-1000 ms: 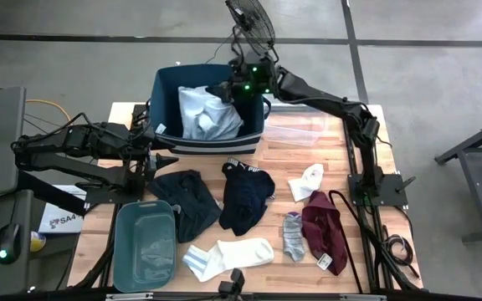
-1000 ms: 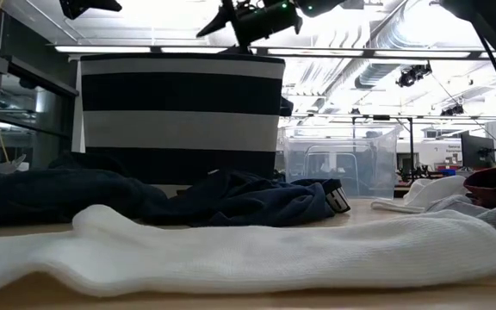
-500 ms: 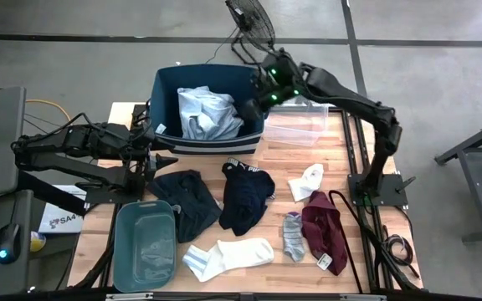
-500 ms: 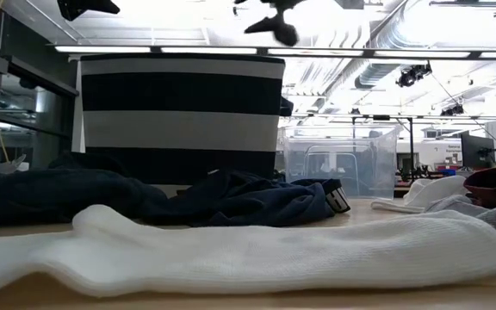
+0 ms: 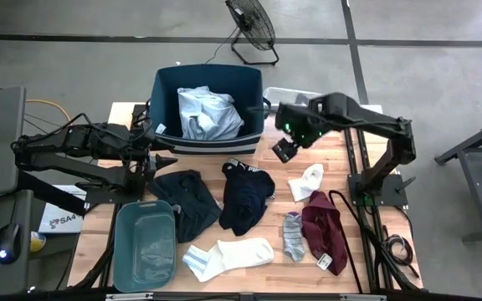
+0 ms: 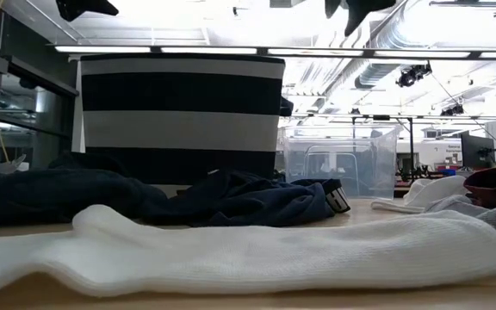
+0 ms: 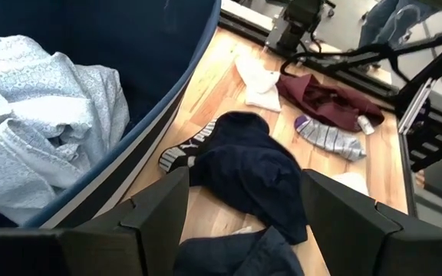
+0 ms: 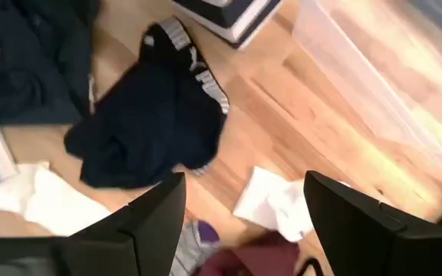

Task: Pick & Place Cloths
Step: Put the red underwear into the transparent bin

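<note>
The cloths lie spread on the wooden table: a black piece (image 5: 187, 202), a navy piece (image 5: 245, 197), a white sock (image 5: 306, 181), a maroon piece (image 5: 325, 231), a grey striped sock (image 5: 294, 236) and white socks (image 5: 228, 255). A light blue shirt (image 5: 207, 114) lies inside the navy bin (image 5: 164, 99). My right gripper (image 5: 284, 150) hovers open, pointing down, above bare wood between the bin and the white sock (image 8: 282, 203). My left gripper (image 5: 161, 159) waits open and raised beside the bin's near left corner, above the black piece.
A teal tub (image 5: 145, 244) stands at the near left corner. A clear plastic container (image 5: 301, 127) sits right of the bin, just beyond my right gripper. A floor fan (image 5: 253, 29) stands behind the table. Bare wood shows between the bin and the cloths.
My right gripper has swung from above the bin's far right corner toward the table's right and near side, and has tipped over until it points down. It has stayed open with nothing in it. The shirt remains in the bin.
</note>
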